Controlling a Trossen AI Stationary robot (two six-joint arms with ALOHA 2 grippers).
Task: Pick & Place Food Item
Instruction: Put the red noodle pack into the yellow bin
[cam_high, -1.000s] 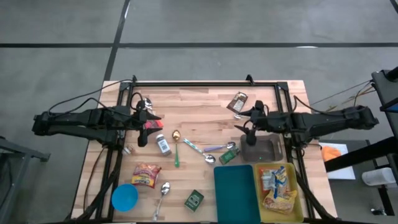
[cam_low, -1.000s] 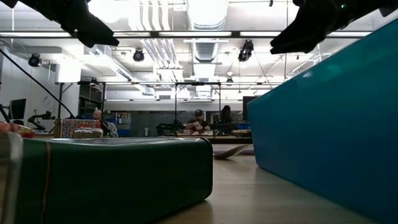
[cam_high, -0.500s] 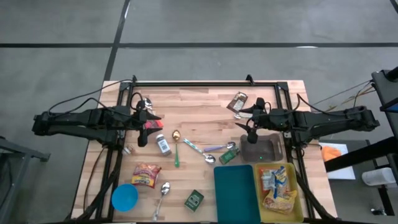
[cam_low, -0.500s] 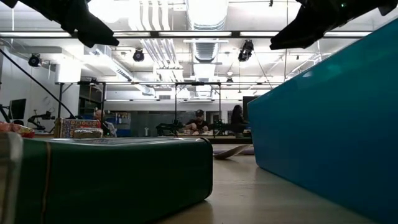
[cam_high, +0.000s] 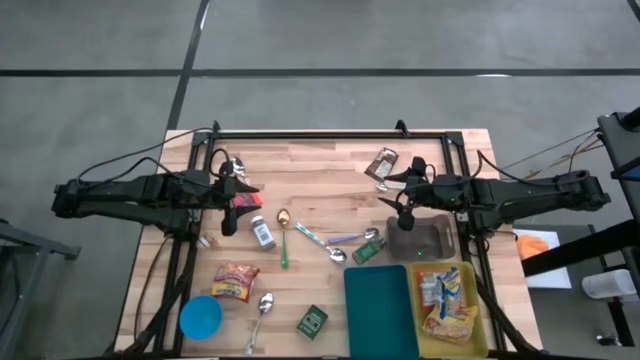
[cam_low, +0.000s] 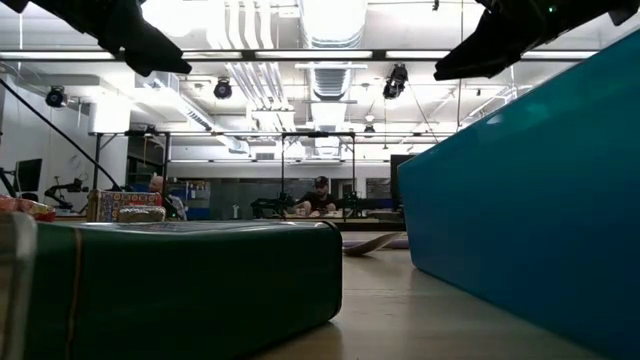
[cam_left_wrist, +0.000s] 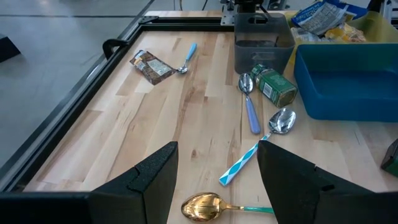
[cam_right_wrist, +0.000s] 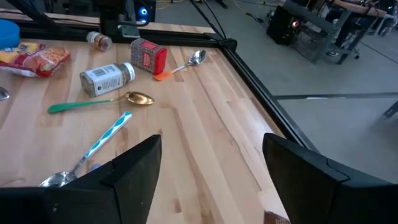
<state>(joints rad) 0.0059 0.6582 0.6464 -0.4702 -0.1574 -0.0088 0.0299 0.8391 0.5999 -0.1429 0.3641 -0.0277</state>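
My left gripper (cam_high: 247, 196) hovers open above the table's left part, over a small red box (cam_right_wrist: 149, 57). My right gripper (cam_high: 398, 196) hovers open at the right, between a brown snack packet (cam_high: 382, 163) and a grey container (cam_high: 420, 240). A red-and-yellow snack packet (cam_high: 237, 281) lies flat near the front left. More food packets lie in a yellow bin (cam_high: 478, 318) at the front right. Between the left gripper's fingers (cam_left_wrist: 217, 149) a gold spoon shows, and between the right gripper's fingers (cam_right_wrist: 212, 142) only bare table shows.
Mid-table lie a spice jar (cam_high: 263, 234), a gold spoon with a green handle (cam_high: 283, 235), a striped spoon (cam_high: 310, 235), a purple spoon (cam_high: 352, 238) and a green can (cam_high: 367, 250). A teal bin (cam_high: 380, 310), a green tin (cam_high: 312, 321), a blue bowl (cam_high: 200, 317) and another spoon (cam_high: 262, 310) lie near the front.
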